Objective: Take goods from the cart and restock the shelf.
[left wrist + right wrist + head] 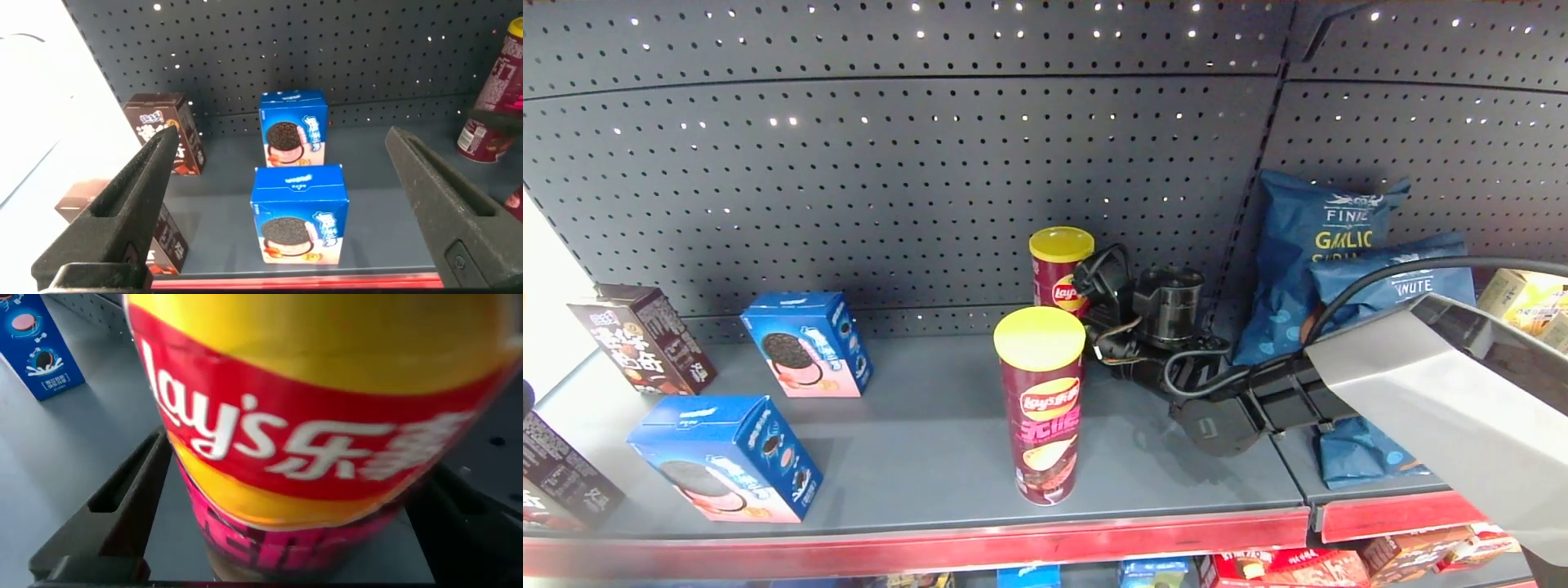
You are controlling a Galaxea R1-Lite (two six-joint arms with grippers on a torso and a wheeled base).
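The right hand (pixel 294 457) is open around the rear chips can (pixel 1055 273), at twelve o'clock from the front can (pixel 1041 408); the left hand (pixel 282 135) gapes wide, holding nothing.

Grey shelf (pixel 915 441), red front lip — brown boxes (pixel 645 339) far left, two blue cookie boxes (pixel 727 457) next, two chip cans (pixel 1043 408) upright mid-shelf, blue snack bags (pixel 1307 245) at the right.
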